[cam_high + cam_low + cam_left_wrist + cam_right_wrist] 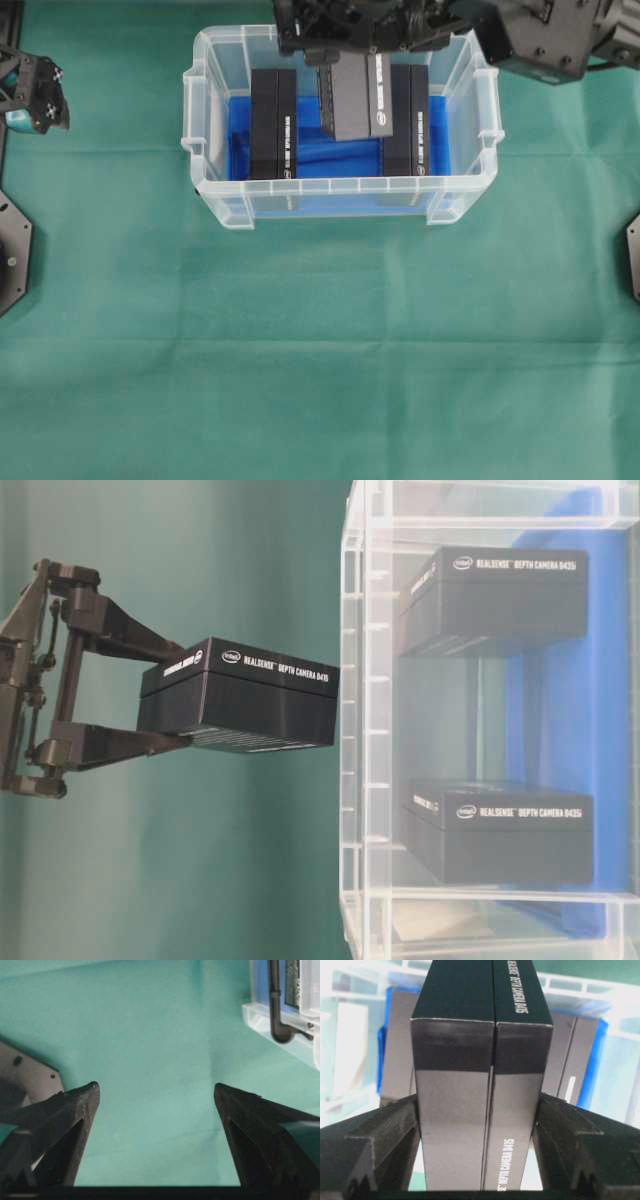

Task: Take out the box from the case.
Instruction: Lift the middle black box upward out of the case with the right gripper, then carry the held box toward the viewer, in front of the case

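The clear case (215,190) with blue lining stands at the far middle of the table. Two black boxes stay inside it, one at the left (272,125) and one at the right (405,125). My right gripper (345,48) is shut on a third black box (355,98), held above the case's middle. In the table-level view this gripper (188,698) holds the box (250,695) outside the case's rim (350,730). The right wrist view shows the box (480,1060) clamped between the fingers of the right gripper (479,1105). My left gripper (156,1091) is open and empty, far left of the case (38,92).
Green cloth (320,350) covers the table. The case's corner and handle (280,1020) show at the top right of the left wrist view. Arm bases sit at the left edge (12,255) and right edge (632,255).
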Controlling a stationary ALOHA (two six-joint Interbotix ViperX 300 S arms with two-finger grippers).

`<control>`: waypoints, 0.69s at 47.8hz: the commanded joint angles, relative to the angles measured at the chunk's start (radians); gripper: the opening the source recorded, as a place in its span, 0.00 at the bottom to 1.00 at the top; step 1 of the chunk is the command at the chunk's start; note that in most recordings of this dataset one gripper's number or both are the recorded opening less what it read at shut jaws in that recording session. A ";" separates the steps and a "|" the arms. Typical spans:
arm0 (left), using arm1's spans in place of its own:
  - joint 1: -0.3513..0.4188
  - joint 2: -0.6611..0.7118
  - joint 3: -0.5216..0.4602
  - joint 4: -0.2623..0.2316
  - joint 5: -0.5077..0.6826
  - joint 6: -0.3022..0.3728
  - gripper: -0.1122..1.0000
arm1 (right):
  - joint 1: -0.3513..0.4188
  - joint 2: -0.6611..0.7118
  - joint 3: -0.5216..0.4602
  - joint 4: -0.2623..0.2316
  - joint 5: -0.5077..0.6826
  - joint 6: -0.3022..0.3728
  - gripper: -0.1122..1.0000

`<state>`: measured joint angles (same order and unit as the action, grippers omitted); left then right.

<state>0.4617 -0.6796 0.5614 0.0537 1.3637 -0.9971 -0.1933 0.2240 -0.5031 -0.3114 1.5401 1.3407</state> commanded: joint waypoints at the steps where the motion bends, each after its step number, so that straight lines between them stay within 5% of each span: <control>1: 0.002 -0.005 -0.008 0.005 -0.002 0.002 0.95 | 0.023 -0.051 -0.034 -0.008 0.003 0.005 0.71; 33: 0.006 -0.005 -0.005 0.005 -0.002 0.009 0.95 | 0.216 -0.048 -0.040 -0.014 0.104 0.175 0.71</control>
<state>0.4617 -0.6811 0.5630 0.0537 1.3652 -0.9894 -0.0061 0.2240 -0.5108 -0.3160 1.6368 1.4941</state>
